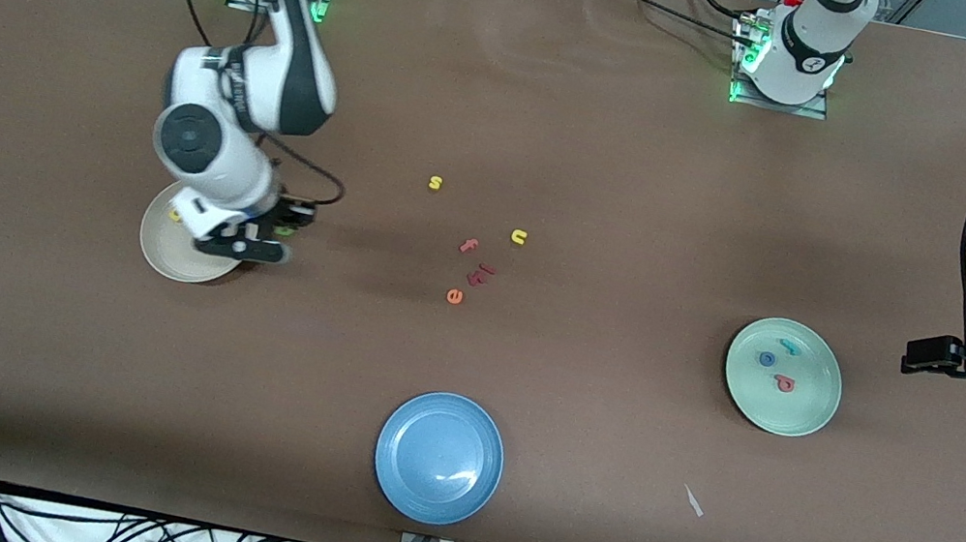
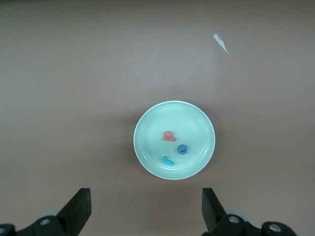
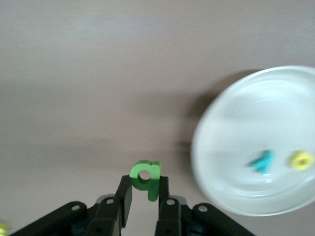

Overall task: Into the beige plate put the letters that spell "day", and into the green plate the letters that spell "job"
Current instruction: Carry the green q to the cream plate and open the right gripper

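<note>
My right gripper (image 3: 145, 189) is shut on the green loop-and-stem letter (image 3: 146, 177). It hangs just off the rim of the beige plate (image 3: 236, 128), on the side toward the table's middle. The teal "y" (image 3: 262, 161) and the yellow looped letter (image 3: 300, 160) lie in that plate (image 1: 181, 260). The green plate (image 1: 776, 418) holds the teal "j" (image 2: 168, 160), the blue "o" (image 2: 182, 149) and the pinkish-red letter (image 2: 169, 136). My left gripper (image 2: 146, 211) is open and holds nothing. It waits in the air beside the green plate (image 2: 147, 123), toward the left arm's end of the table.
A blue plate (image 1: 439, 457) sits near the front camera at mid-table. Loose letters lie in the middle: a yellow "s" (image 1: 435, 183), a yellow "u" (image 1: 518, 237), a pink "f" (image 1: 469, 246), an orange "e" (image 1: 454, 296) and dark red pieces (image 1: 480, 275). A white scrap (image 1: 693, 500) lies nearer the camera than the green plate.
</note>
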Controlling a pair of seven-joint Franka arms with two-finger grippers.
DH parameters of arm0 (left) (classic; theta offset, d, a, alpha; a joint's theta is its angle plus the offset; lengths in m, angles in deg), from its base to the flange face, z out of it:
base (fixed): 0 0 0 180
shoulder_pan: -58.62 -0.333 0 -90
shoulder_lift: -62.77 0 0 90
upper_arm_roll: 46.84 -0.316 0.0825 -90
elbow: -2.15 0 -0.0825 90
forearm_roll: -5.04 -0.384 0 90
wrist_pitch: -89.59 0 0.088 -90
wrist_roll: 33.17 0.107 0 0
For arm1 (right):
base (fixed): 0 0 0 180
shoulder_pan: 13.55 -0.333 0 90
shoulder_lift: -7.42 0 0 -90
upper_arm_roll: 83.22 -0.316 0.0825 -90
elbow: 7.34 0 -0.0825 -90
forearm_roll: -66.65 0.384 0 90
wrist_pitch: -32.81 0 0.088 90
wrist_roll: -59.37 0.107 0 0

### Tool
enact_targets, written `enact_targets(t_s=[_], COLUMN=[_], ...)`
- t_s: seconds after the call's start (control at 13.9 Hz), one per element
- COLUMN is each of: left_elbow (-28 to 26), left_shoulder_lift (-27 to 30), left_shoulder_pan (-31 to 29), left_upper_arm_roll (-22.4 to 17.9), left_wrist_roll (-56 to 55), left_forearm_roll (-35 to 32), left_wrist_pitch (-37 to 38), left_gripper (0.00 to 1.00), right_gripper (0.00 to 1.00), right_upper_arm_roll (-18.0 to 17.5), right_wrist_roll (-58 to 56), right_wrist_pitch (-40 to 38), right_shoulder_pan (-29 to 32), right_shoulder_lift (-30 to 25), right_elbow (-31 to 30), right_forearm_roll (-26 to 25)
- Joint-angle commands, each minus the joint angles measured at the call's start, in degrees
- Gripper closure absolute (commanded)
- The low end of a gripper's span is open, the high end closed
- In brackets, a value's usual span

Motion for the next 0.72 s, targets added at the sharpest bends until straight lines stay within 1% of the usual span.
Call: enact_targets(t_s=[0.0,0.07,0.14,0.22,0.29,0.36,0.43,0.5,0.65], left_elbow=[-0.27,-0.26,-0.44,-0.44,-0.44,-0.44,-0.35,-0.26,-0.09], left_shoulder_lift=[0.61,0.35,0.26,0.26,0.26,0.26,0.26,0.26,0.26], left_shoulder_pan=[-0.24,-0.24,0.02,0.29,0.46,0.55,1.16,1.51,1.52], left_upper_arm_roll=[-0.21,-0.21,-0.13,-0.13,-0.04,0.05,0.05,0.05,0.05], left_wrist_roll=[0.70,0.79,0.96,0.88,0.70,0.53,0.44,0.44,0.44], left_forearm_roll=[-0.57,-2.76,-4.43,-4.62,-4.80,-4.80,-4.80,-4.80,-4.71], left_wrist_pitch=[-1.04,-1.04,-0.95,-0.78,-0.34,-0.07,-0.07,-0.24,-0.33], left_gripper=[0.00,0.00,0.00,0.00,0.00,0.00,0.00,0.00,0.00], right_gripper=[0.88,0.88,0.88,0.85,0.84,0.67,0.07,0.00,0.00], right_upper_arm_roll=[2.42,2.33,2.33,2.33,2.33,2.33,2.33,2.24,2.42], right_wrist_roll=[-8.74,-10.16,-11.22,-11.92,-11.93,-11.93,-11.76,-11.41,-11.31], right_wrist_pitch=[0.97,2.10,3.51,4.04,4.14,4.22,4.22,3.53,1.86], right_shoulder_pan=[2.05,3.63,3.91,3.91,3.91,4.17,4.35,4.35,4.26], right_shoulder_lift=[1.67,3.07,4.22,5.19,5.72,5.81,5.81,5.38,3.63], right_elbow=[-1.96,-2.13,-2.31,-2.39,-2.31,-2.31,-2.31,-2.05,-1.08], right_forearm_roll=[0.71,1.24,2.55,3.34,3.79,4.05,4.05,4.05,4.05])
